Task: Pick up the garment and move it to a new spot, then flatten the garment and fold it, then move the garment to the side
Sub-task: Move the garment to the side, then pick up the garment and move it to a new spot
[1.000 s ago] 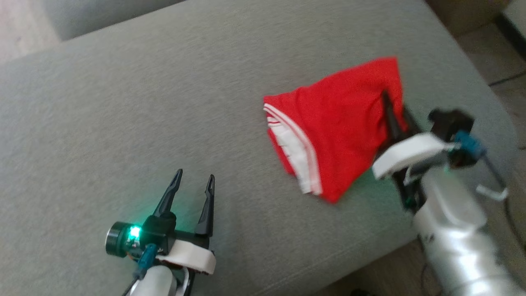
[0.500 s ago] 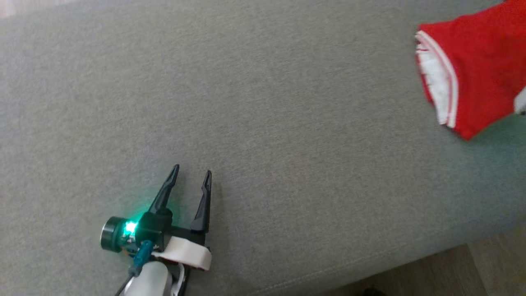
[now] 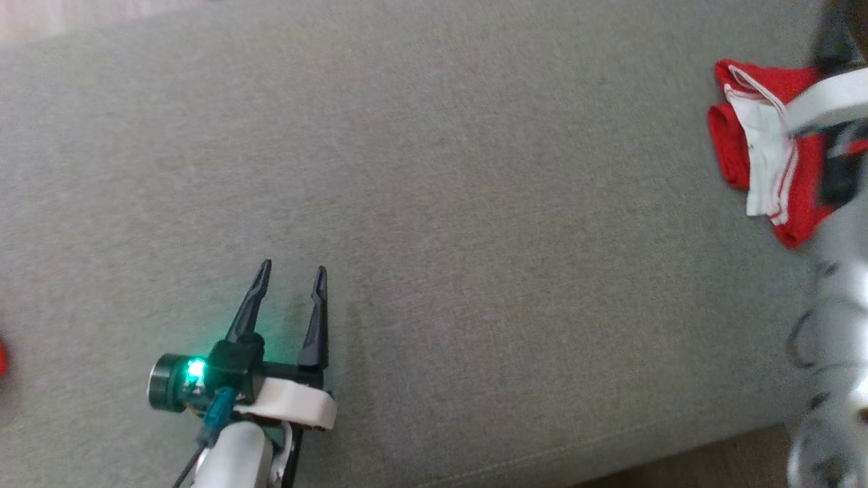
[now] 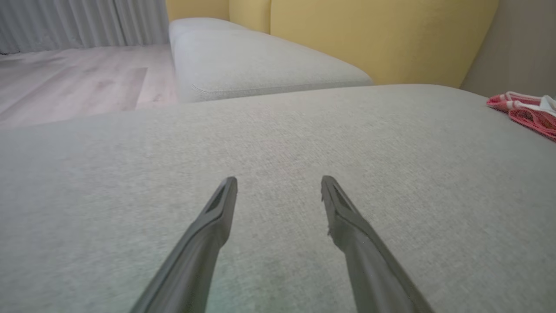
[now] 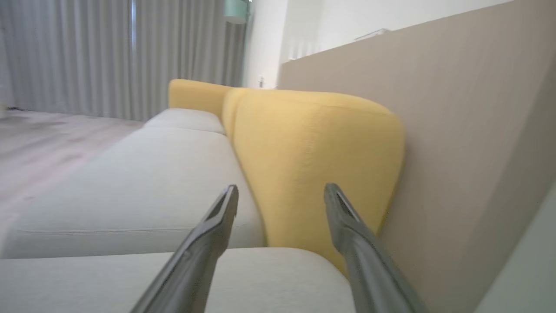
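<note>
Grey sofa seat (image 3: 475, 203): red garment (image 3: 727, 148) folded, rt side.

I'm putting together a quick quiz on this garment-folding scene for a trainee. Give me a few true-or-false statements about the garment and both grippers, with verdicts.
1. The left gripper is open over the gray cushion, with nothing between its fingers. True.
2. The red garment has white trim. True.
3. The garment lies between the left gripper's fingers. False: it lies well off to that gripper's right on the cushion, beside the right arm.
4. The right gripper is shut on the garment. False: its fingers stand apart with nothing between them.
</note>
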Controlling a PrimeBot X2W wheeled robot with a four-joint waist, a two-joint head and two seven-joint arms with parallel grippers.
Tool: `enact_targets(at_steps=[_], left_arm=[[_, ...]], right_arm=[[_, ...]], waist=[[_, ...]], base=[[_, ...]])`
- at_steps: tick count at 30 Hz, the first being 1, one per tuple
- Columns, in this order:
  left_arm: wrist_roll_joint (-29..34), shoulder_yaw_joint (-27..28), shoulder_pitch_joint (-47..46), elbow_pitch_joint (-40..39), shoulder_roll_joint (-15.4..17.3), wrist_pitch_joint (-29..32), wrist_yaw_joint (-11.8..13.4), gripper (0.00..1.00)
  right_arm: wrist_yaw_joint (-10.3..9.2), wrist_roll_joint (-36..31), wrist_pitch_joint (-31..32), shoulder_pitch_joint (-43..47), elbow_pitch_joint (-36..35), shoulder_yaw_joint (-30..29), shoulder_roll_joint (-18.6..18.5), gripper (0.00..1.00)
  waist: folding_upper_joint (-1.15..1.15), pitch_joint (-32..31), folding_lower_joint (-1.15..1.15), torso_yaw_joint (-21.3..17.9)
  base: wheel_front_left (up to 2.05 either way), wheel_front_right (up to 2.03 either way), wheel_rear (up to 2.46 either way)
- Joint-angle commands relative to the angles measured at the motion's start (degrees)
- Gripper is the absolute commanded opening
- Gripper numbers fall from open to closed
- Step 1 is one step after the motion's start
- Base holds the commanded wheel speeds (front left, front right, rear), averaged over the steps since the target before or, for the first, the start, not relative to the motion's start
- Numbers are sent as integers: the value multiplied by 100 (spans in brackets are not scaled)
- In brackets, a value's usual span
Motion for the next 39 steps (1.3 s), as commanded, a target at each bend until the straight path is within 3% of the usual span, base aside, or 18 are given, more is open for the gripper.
enact_targets(at_steps=[1, 8, 18, 28, 39], left_arm=[[-38, 193, -19, -188, 19, -29, 50, 100], [-145, 413, 251, -211, 19, -29, 270, 100], [-224, 847, 668, -164, 19, -29, 402, 100], [-242, 1315, 924, -179, 19, -29, 429, 100], [-317, 1325, 943, -225, 19, -29, 443, 100]], right_arm=[[1, 122, -36, 165, -232, 165, 69, 100], [1, 943, -36, 1421, -713, 917, 485, 100], [1, 1502, -36, 2985, -635, 1388, 593, 100], [1, 1740, -36, 3393, -910, 1621, 595, 100], [1, 1856, -36, 3448, -950, 1705, 596, 100]], waist=[[0, -177, 0, 153], [0, -711, 0, 678], [0, -1279, 0, 1228], [0, -1639, 0, 1215], [0, -1643, 0, 1271]], base=[[0, 0, 0], [0, 0, 0], [0, 0, 0], [0, 0, 0], [0, 0, 0]])
